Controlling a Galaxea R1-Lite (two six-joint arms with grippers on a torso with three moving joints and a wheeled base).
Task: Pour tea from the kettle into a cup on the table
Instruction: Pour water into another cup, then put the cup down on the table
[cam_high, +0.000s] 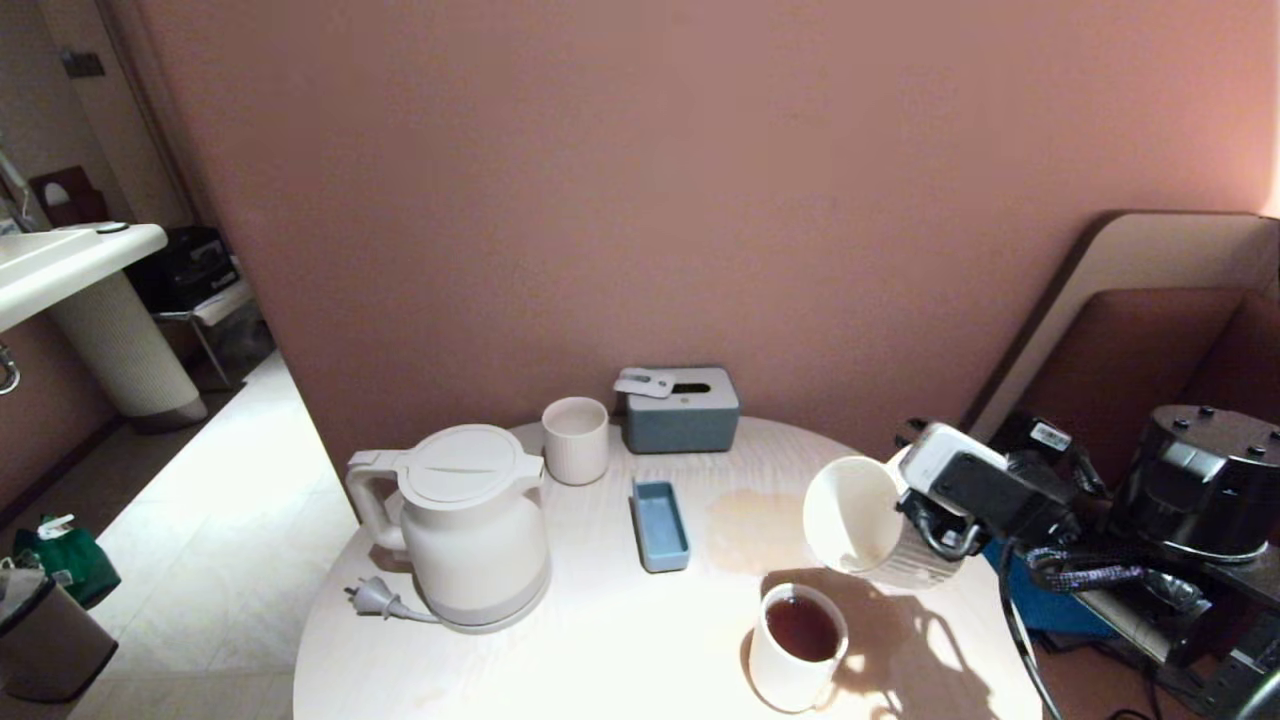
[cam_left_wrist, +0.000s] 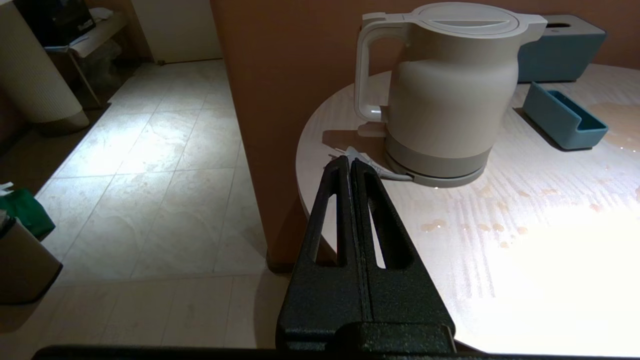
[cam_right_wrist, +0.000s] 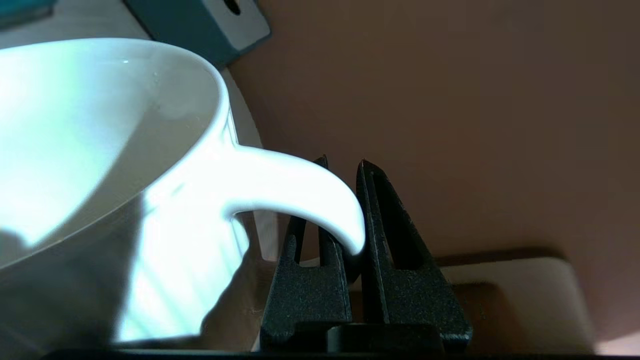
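The right pincer (cam_high: 945, 535) is gripping the ribbed mug (cam_high: 865, 520) by its ear handle (cam_right_wrist: 300, 195), tilted over the tea-filled cup (cam_high: 797, 645); it should be levelling slowly, while the left pincer (cam_left_wrist: 350, 165) is sitting closed and empty

The round table (cam_high: 620, 650) of pale wood stands against a pink wall. The big white kettle (cam_high: 470, 525) with a loop handle sits on its left part, with its grey plug (cam_high: 372, 598) lying just beside it. Right of the kettle lies a small blue tray (cam_high: 660, 523). Behind the kettle stand a ribbed white tumbler (cam_high: 575, 440) and a blue-grey tissue box (cam_high: 682, 408). Far right of the kettle, near the front edge, stands a white cup (cam_high: 795, 648) holding reddish-brown tea (cam_high: 801, 627). A wet patch (cam_high: 750, 525) lies right of the tray.
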